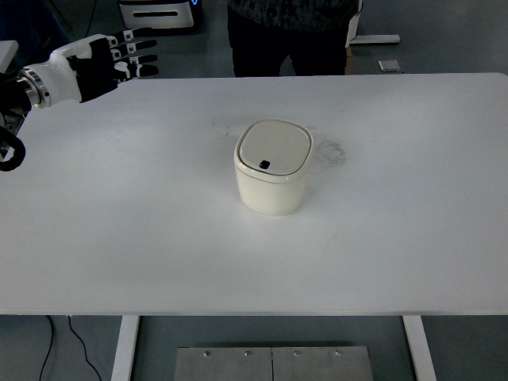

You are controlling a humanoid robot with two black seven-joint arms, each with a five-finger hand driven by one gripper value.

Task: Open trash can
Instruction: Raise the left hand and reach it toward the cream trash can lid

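**Left hand clear of closed trash can**

Left hand at far-left table corner, fingers extended and spread, gripping nothing. Well apart from trash can, upright mid-table, lid shut, small dark mark near front edge. Person standing behind far edge.

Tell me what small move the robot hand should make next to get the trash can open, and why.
Probably swing the left robot hand toward the trash can. Its fingers are spread and empty at the table's far left corner, well apart from the can, whose lid is closed.
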